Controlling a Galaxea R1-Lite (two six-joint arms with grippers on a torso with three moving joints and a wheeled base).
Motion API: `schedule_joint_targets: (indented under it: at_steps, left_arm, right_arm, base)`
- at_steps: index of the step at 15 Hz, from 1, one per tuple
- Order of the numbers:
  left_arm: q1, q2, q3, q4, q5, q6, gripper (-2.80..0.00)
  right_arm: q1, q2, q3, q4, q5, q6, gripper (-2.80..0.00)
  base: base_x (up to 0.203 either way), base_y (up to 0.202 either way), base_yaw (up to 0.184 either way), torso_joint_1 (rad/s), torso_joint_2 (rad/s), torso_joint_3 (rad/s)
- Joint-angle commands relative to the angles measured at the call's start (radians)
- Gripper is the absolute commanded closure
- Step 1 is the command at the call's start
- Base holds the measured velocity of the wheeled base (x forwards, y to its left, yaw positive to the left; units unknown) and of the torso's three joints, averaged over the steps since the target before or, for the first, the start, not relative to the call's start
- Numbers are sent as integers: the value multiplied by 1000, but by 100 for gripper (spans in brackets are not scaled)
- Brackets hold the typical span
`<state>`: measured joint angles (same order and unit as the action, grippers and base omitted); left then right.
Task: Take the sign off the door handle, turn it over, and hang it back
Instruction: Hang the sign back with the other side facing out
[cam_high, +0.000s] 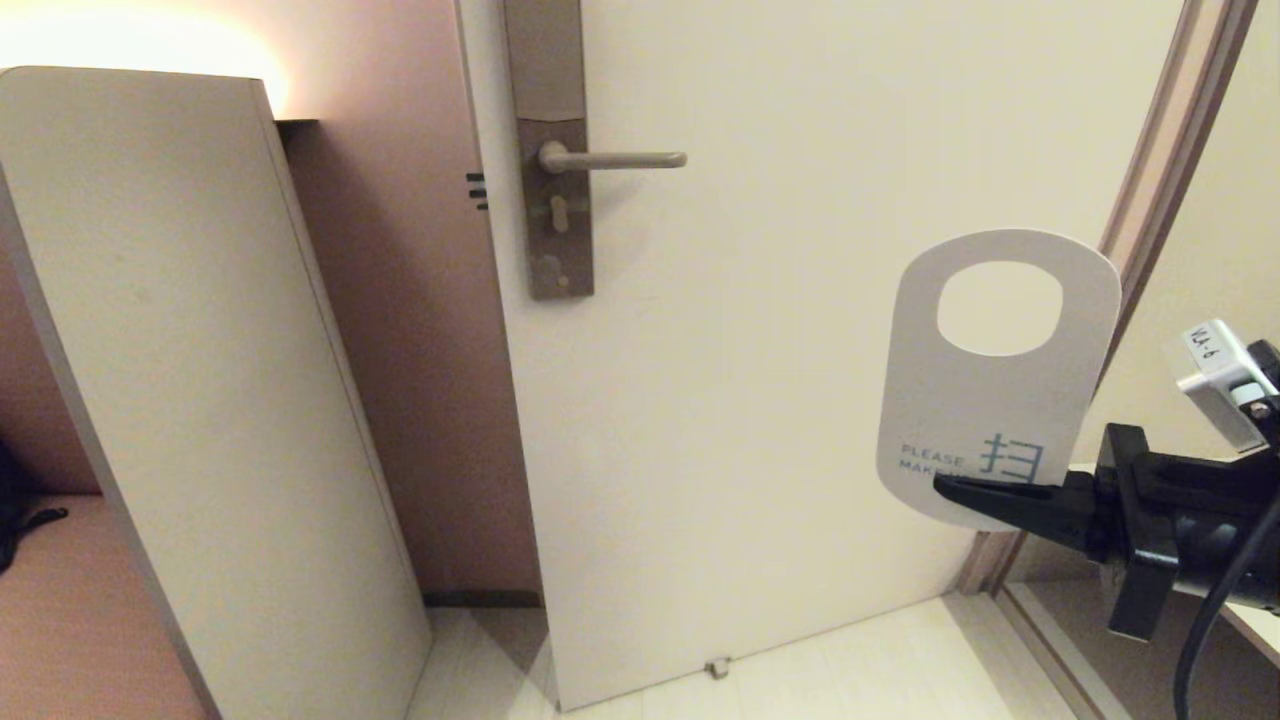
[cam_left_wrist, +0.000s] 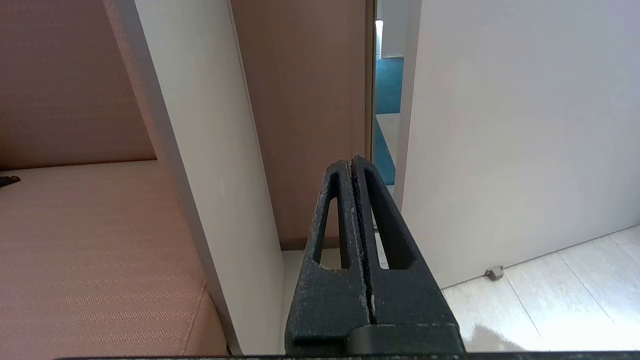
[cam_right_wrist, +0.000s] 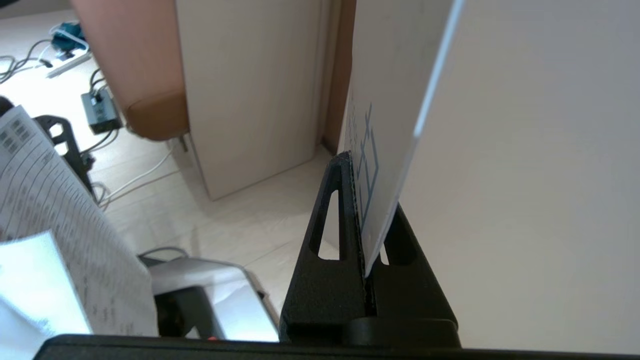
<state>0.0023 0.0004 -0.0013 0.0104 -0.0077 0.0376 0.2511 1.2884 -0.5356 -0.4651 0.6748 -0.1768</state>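
Head view: pale door (cam_high: 760, 420), bare handle (cam_high: 610, 159); right gripper (cam_high: 950, 487) pinches sign (cam_high: 1000, 400) reading "PLEASE MAKE"; left gripper (cam_left_wrist: 352, 165) pressed together.

White sign (cam_high: 995, 400) upright off the bare door handle (cam_high: 612, 159), blue lettering showing.

Warm light (cam_high: 130, 45) is glowing at eleven o'clock above a pale panel (cam_high: 200, 400), pinkish wall (cam_high: 420, 380) standing beside it, light floor (cam_high: 850, 670) lying at six.
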Motion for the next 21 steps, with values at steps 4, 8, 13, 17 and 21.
schedule_joint_targets:
  at_steps: [4, 8, 13, 17, 21]
  left_arm:
    - [1, 0, 0, 0, 0, 1, 0]
    - [0, 0, 0, 0, 1, 1, 0]
    - [1, 0, 0, 0, 0, 1, 0]
    - [-1, 0, 0, 0, 0, 1, 0]
    - [-1, 0, 0, 0, 0, 1, 0]
  right_arm:
    - [1, 48, -100, -3, -13, 0, 0]
    - [1, 73, -163, -3, -16, 3, 0]
    - [4, 158, -277, -3, -43, 20, 0]
    - [5, 266, -395, -3, -52, 24, 0]
    - [9, 369, -537, -1, -67, 62, 0]
  base:
    - [0, 0, 0, 0, 0, 0]
    - [0, 0, 0, 0, 0, 0]
    - [0, 0, 0, 0, 0, 0]
    - [0, 0, 0, 0, 0, 0]
    - [0, 0, 0, 0, 0, 0]
